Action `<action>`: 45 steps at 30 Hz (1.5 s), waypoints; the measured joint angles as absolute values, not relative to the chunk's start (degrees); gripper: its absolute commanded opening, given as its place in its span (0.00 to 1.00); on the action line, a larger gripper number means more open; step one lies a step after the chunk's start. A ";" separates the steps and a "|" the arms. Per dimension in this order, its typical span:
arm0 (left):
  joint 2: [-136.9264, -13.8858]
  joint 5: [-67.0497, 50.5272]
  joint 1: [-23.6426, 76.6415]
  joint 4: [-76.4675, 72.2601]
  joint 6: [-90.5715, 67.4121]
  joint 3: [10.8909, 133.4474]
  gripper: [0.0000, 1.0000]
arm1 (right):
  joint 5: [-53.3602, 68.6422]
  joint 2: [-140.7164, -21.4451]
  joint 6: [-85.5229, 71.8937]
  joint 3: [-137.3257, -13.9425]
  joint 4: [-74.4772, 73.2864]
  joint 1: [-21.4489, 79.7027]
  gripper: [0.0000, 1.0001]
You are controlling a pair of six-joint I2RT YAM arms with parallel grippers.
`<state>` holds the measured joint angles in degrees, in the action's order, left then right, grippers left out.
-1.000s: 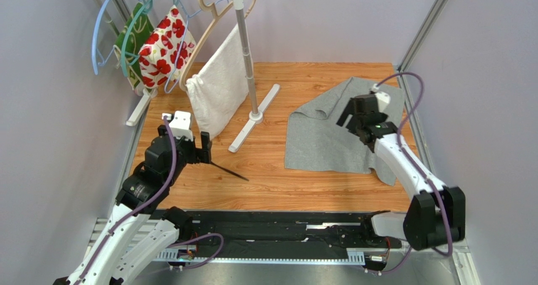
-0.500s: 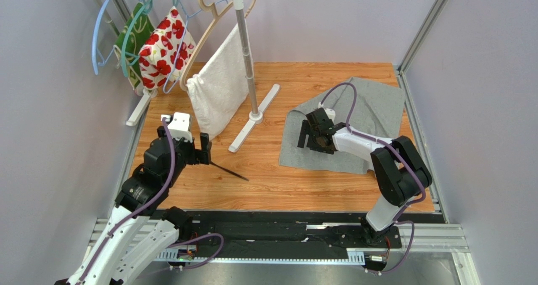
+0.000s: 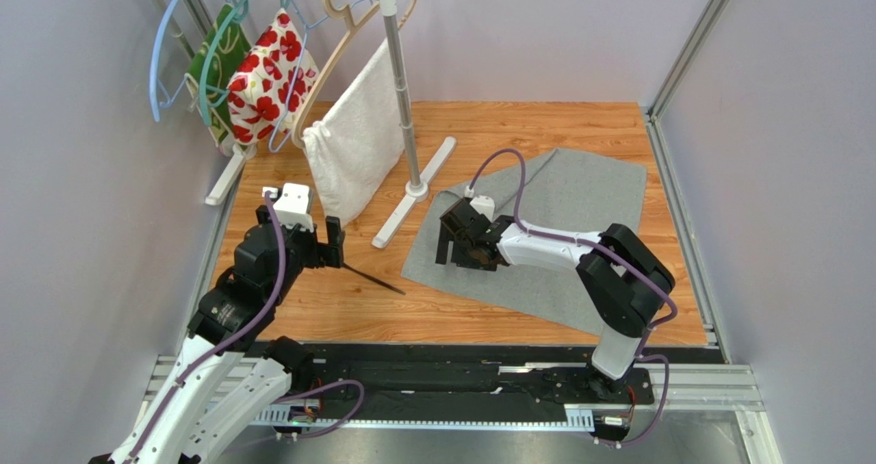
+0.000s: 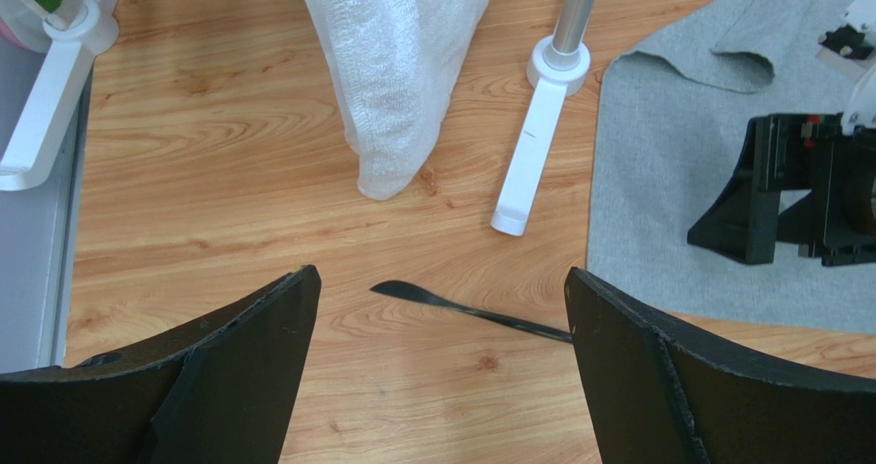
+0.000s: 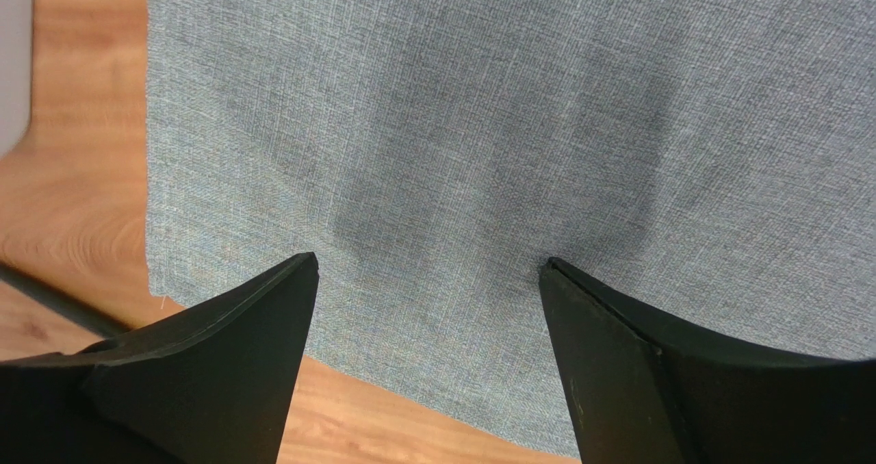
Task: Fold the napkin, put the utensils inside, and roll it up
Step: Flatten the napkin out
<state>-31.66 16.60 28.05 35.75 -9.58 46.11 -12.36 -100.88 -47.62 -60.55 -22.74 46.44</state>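
The grey napkin (image 3: 560, 218) lies spread flat on the wooden table, right of centre, with a small fold at its far left corner (image 4: 720, 59). My right gripper (image 3: 459, 248) is open and low over the napkin's left edge; in the right wrist view the cloth (image 5: 463, 125) lies flat under the gripper (image 5: 427, 271). The slim black knife (image 3: 372, 276) lies on bare wood just left of the napkin. My left gripper (image 3: 334, 240) is open beside the knife's far end; in the left wrist view the knife (image 4: 463, 306) lies on the table well below the open jaws, untouched.
A white clothes rack stands at the back left, its foot (image 3: 413, 192) reaching toward the napkin. A white towel (image 3: 355, 141) and a red-flowered fabric (image 3: 269, 74) hang from it. Grey walls close both sides; a black rail (image 3: 452, 377) runs along the near edge.
My right arm has swept left across the table, and the napkin has been drawn left with it and now lies flatter and wider. The left arm and the knife have not moved.
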 measured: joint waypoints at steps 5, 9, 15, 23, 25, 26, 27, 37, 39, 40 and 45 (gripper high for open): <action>-31.66 16.60 28.05 35.73 -9.45 46.11 0.98 | -12.10 -100.29 -49.89 -61.98 -28.97 48.31 0.84; -31.66 16.64 28.05 35.70 -9.43 46.11 0.98 | -14.96 -99.46 -48.25 -66.30 -35.14 45.43 0.77; -31.64 16.84 28.05 35.38 -9.43 46.11 0.98 | -23.31 -100.55 -42.06 -77.12 -37.67 38.94 0.62; -31.22 17.08 28.05 35.38 -9.41 46.11 0.98 | -32.10 -115.24 -33.58 -93.56 -37.91 35.07 0.57; -31.11 17.12 28.05 35.38 -9.41 46.11 0.98 | -32.82 -118.74 -31.48 -96.07 -38.68 35.05 0.57; -31.07 17.17 28.05 35.38 -9.39 46.11 0.98 | -33.17 -120.29 -30.44 -97.08 -39.11 35.07 0.57; -31.07 17.23 28.05 35.38 -9.37 46.11 0.98 | -33.43 -121.08 -29.82 -97.45 -39.38 35.07 0.56; -31.07 17.32 28.05 35.38 -8.80 46.09 0.98 | -35.40 -122.96 -25.43 -97.71 -42.46 35.07 0.56; -31.07 17.32 28.05 35.35 -8.80 46.09 0.98 | -35.00 -123.44 -24.86 -97.84 -42.50 35.07 0.58; -31.07 17.32 28.05 35.35 -8.80 46.09 0.98 | -34.68 -123.72 -24.53 -97.84 -42.48 35.09 0.58; -31.09 17.32 28.05 35.35 -8.78 45.93 0.98 | -33.47 -124.42 -23.38 -97.78 -42.15 35.14 0.60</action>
<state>-31.09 17.32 28.05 35.35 -8.78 45.93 -33.47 -124.42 -23.38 -97.78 -42.15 35.14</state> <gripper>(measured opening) 0.982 0.594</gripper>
